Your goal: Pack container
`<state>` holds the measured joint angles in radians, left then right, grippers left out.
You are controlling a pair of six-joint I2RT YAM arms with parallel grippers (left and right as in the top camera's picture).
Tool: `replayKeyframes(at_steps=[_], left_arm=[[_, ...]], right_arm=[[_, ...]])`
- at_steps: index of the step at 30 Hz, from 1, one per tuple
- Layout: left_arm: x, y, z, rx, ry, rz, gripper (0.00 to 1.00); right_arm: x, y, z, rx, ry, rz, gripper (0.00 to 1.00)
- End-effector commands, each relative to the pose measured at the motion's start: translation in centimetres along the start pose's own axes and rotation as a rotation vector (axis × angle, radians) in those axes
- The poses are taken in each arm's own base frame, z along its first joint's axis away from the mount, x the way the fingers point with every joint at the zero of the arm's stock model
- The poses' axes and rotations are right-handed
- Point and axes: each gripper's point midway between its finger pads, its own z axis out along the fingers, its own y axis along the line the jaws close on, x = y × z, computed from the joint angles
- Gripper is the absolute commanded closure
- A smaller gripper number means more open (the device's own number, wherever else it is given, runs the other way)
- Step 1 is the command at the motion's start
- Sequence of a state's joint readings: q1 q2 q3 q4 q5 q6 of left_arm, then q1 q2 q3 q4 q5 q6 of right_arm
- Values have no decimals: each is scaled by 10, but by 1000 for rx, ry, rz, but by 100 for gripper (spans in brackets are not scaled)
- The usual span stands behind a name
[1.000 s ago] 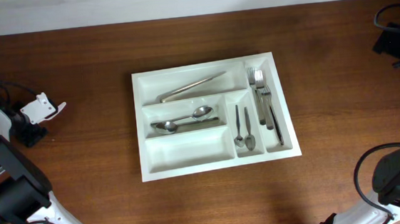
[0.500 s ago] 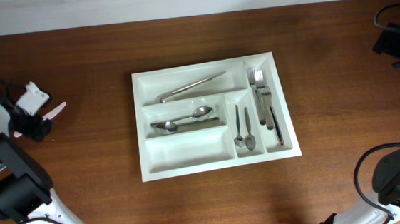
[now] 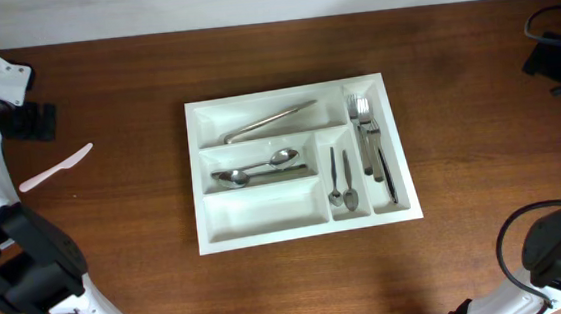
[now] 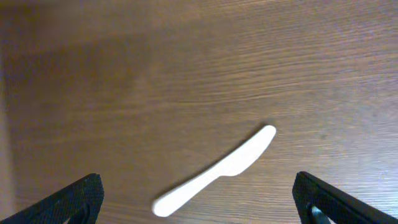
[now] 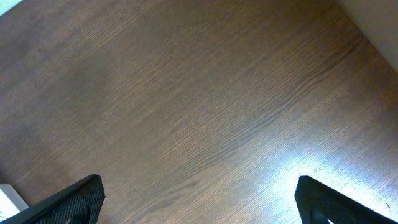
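Across the middle of the brown wooden table [image 3: 118, 260] lay the container [image 3: 265, 210], a white tray with five compartments, turned a little off square to the table's edges. It sat well apart from both of my arms.

My left gripper [image 4: 200, 202] hung over the table's far left corner. Its fingers [image 4: 74, 200] were spread as wide as they go, with nothing between them but wood and air. My right gripper [image 5: 199, 202] was over the far right corner, near the right edge. Its jaws were just as wide and had hold of nothing; below it I saw only wood grain.

Inside the tray, a long metal utensil [image 3: 270, 122] lay slanted in the wide compartment nearest the far edge. Two large spoons [image 3: 261, 168] lay side by side in the wide compartment next to it. Forks [image 3: 359, 111] lay lengthwise with other long cutlery in the narrow compartment along the tray's right side. Two small spoons [image 3: 340, 180] lay in the short narrow compartment beside that one.

Near the table's left edge a white plastic knife [image 4: 214, 171] lay flat and slanted on the wood, outside the tray and below my left gripper, which did not touch it.
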<state>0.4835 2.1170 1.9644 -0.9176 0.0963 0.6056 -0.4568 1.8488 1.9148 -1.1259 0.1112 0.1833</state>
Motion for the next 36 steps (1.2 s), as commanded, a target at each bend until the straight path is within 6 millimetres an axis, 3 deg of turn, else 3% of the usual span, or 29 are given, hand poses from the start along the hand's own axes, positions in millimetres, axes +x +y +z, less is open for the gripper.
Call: replayKeyframes(at_steps=[1,10,14,16,22,26,31,34,36], left_arm=[[-5,-7,-2,44,-25,-127,1],[2,-6,6,52,-3,-157,1],[20,-8,32,83,59,-173,1],[32,-12,53,109,105,-178,1],[56,-22,92,177,199,-57,1],[53,-18,100,175,198,-56,1],[48,-16,97,183,192,-28,0],[50,-20,96,210,190,130,11],[56,-26,94,247,203,246,24]], right_arm=[[-5,-1,-8,-1,-24,10,1],[-5,-1,-8,-1,-24,10,1],[-5,-1,-8,-1,-24,10,2],[-5,-1,-8,-1,-24,10,1],[-5,-1,-8,-1,-24,10,1],[-5,-1,-8,-1,-24,10,1],[-5,-1,-8,-1,-24,10,1],[-5,-1,-8,-1,-24,10,1],[-5,-1,-8,-1,-24,10,1]])
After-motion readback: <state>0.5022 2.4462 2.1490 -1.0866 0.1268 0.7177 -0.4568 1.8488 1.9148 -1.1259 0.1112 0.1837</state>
